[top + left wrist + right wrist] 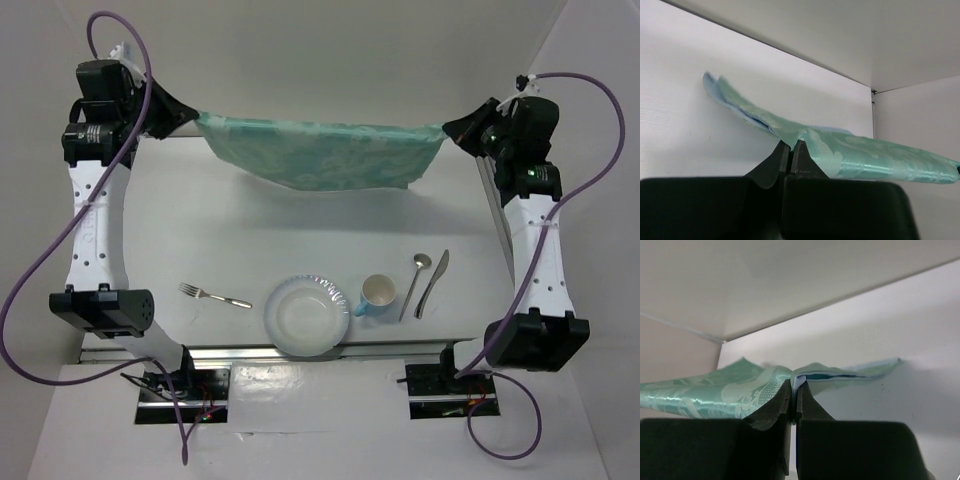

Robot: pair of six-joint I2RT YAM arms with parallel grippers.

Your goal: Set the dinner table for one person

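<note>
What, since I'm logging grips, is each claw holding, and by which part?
Both hold the green cloth mat: the left claw pinches it near its far left corner, the right claw near its far right corner.

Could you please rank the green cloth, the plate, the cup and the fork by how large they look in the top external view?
1. green cloth
2. plate
3. cup
4. fork, though it is longer than the cup and only much thinner
</note>
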